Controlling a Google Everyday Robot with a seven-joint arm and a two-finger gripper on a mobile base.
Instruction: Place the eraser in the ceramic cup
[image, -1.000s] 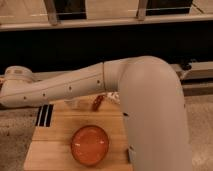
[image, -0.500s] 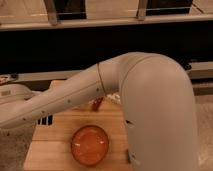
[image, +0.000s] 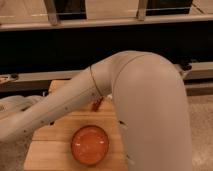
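I am seeing neither the gripper, out of view past the left edge, nor eraser and cup; I do see the orange bowl (image: 90, 145) and a small dark-red object on the bench (image: 50, 145).

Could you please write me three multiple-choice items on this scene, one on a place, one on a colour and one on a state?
1. Where does the orange bowl sit?
A. On the floor
B. On the wooden table, near its front edge
C. On the dark ledge behind

2. What colour is the robot's arm?
A. Black
B. Blue
C. Pale grey-white

3. Where is the gripper?
A. Out of view, past the left edge of the picture
B. Inside the bowl
C. Raised above the arm's elbow

Answers:
1 B: the bowl rests on the light wood surface, close to the bottom of the picture.
2 C: the arm's casing is pale all along its length.
3 A: the arm slants down to the left and leaves the picture, so the gripper does not show.
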